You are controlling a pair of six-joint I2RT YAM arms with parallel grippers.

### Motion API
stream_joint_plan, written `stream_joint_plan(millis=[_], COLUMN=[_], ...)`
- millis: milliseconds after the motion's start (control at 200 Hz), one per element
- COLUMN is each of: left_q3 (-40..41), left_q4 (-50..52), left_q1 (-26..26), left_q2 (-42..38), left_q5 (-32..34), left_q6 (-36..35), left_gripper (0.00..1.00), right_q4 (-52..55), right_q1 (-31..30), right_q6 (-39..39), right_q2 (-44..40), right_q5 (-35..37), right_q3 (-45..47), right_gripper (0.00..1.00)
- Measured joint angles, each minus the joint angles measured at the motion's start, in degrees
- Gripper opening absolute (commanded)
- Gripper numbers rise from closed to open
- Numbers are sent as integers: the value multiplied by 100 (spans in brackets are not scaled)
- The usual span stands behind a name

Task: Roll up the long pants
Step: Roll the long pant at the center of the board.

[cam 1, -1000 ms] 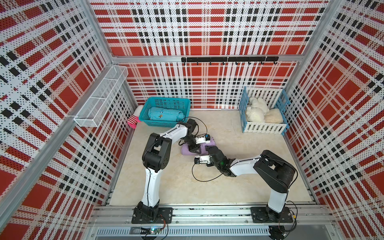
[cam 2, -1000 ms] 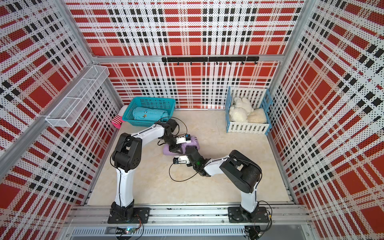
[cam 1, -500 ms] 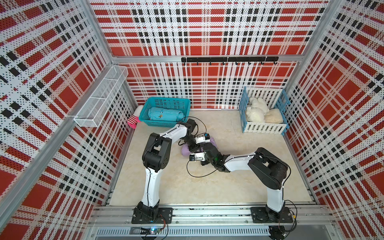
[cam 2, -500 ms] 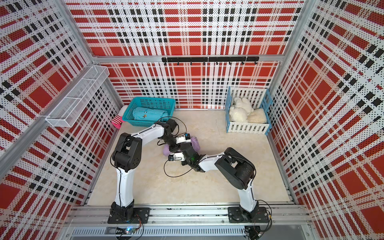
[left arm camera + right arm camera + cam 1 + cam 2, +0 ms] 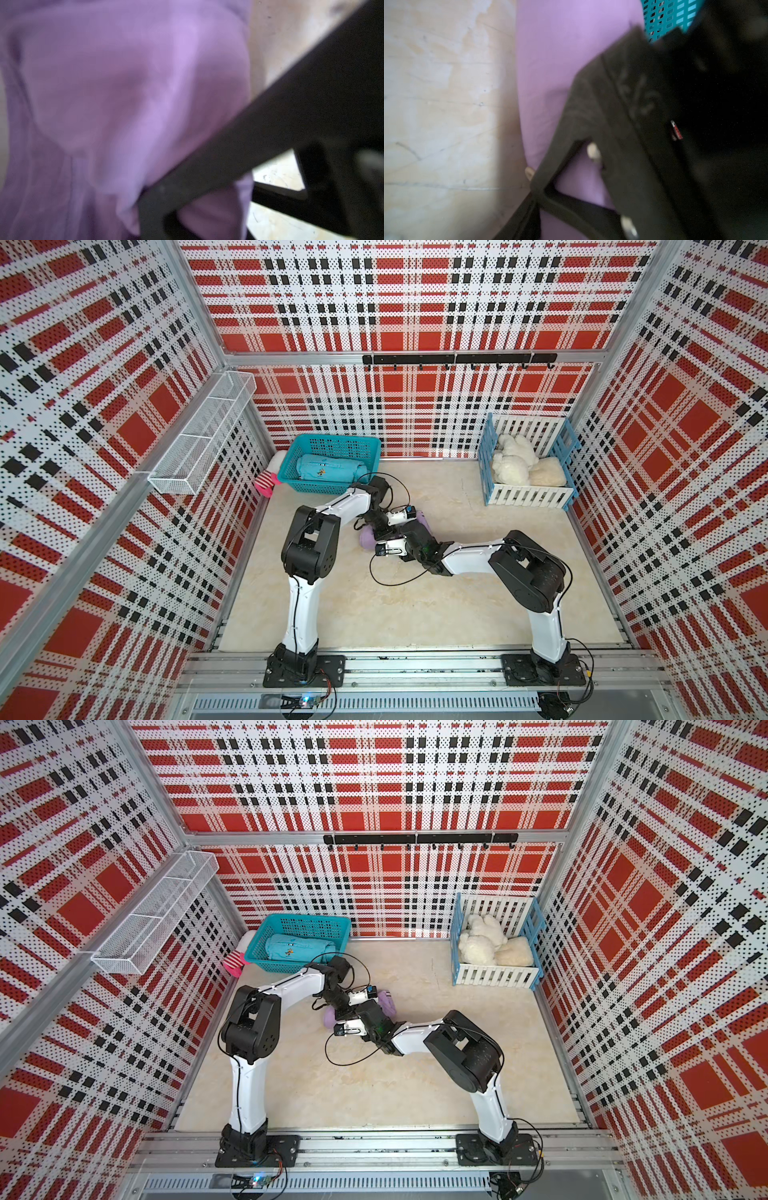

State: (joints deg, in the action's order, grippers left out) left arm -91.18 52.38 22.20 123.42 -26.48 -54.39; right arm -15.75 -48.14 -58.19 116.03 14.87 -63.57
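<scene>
While the long pants (image 5: 367,537) lie bundled on the floor (image 5: 415,605), axis near-left to far-right, the left gripper (image 5: 379,527) reaches from far and the right gripper (image 5: 402,531) from near; whether either grips cannot be told.

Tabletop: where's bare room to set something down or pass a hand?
Free: the wide front strip of tabletop between the left arm and right arm, up to the mounting rail; the back-middle gap between the teal basket and the white slatted crate. Crowded: centre, where both arms meet over the rolled long pants.
</scene>
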Motion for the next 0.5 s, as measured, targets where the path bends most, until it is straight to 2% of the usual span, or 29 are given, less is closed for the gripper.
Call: stream_joint_plan(millis=[120,306,321,381,391,401,411,501], left_q3=[72,308,321,343,343,343,343,350], left_q4=[-63,-256,-258,-249,-245,-238,-232,-306], left_q1=[-31,-267,-291,-361,-380,-389,-398,-645], left_q2=[-70,-251,-262,-284,-286,-293,-295,-315], left_q5=[87,22,17,-22,-24,-39,-42,44], left_q6=[7,229,269,398,450,498,509,704], left_gripper=[35,44,48,73,80,92,99,99], right_q4=[24,-42,-48,-79,-79,-79,-79,-76], right_q1=[39,63,66,72,72,74,76,107], right_q6=[-50,0,20,109,118,133,151,240], right_q2=[-22,-26,-26,-26,-26,-26,-26,-33], right_q5=[-98,-330,-350,-424,-424,-426,-437,-505], right_q3=[-2,26,26,26,26,26,26,31], right_gripper=[41,37,36,36,36,36,36,35])
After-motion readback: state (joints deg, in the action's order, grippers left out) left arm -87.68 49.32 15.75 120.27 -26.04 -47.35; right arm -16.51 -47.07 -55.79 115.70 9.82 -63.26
